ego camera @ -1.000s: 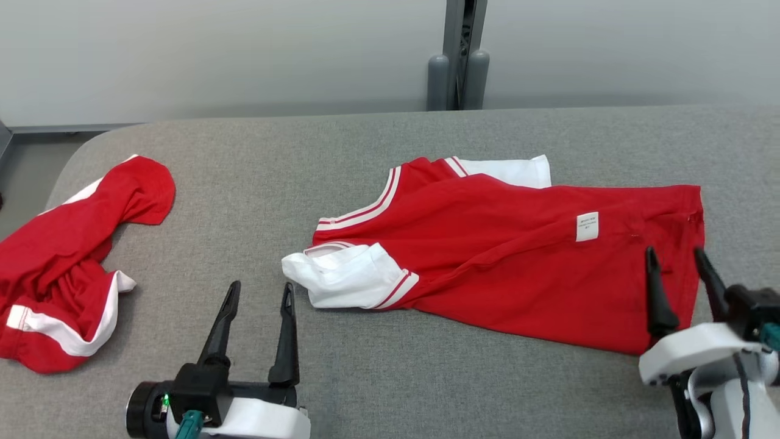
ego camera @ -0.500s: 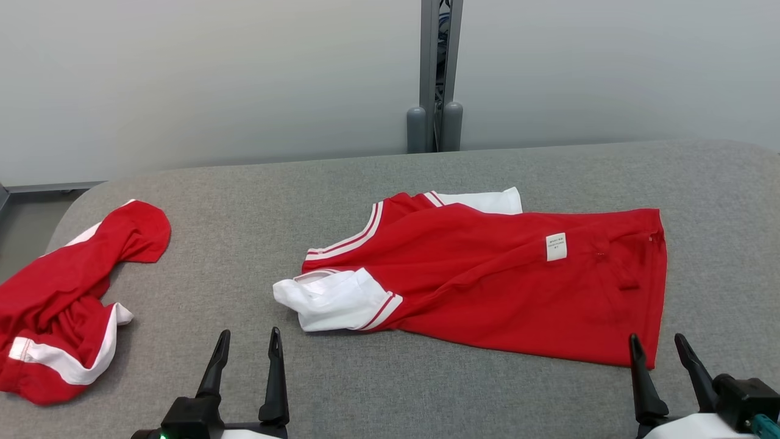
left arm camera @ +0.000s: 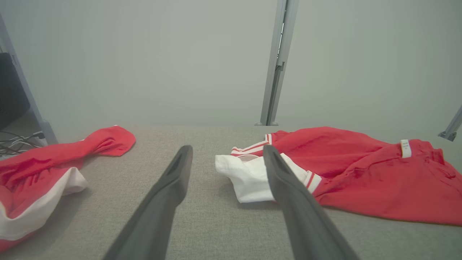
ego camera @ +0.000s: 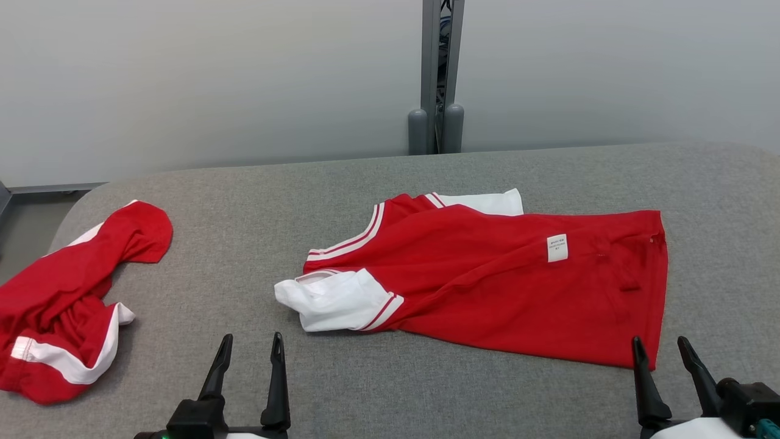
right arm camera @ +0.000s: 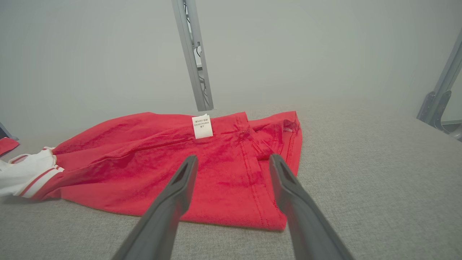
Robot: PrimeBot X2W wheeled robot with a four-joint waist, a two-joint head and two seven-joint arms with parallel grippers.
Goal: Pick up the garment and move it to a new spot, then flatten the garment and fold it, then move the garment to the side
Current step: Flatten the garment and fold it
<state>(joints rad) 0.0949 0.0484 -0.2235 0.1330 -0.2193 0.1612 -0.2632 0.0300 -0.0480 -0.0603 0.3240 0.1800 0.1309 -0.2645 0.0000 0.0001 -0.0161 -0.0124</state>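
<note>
Currently the red garment [ego camera: 487, 286] lies spread across the middle of the grey table [ego camera: 244, 201], with its hem toward the robot's right and a white sleeve [ego camera: 332, 300] toward its left. The left gripper [ego camera: 253, 338] has its fingers wide apart and empty, tips just short of that sleeve on the near side. The right gripper [ego camera: 660, 341], equally wide and holding nothing, hovers at the near hem corner. A crumpled red shirt [ego camera: 61, 305] lies well apart at the table's left end.

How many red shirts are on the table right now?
2. The flat shirt lies right of center; the crumpled shirt sits at the left edge of the table, partly out of frame.
</note>
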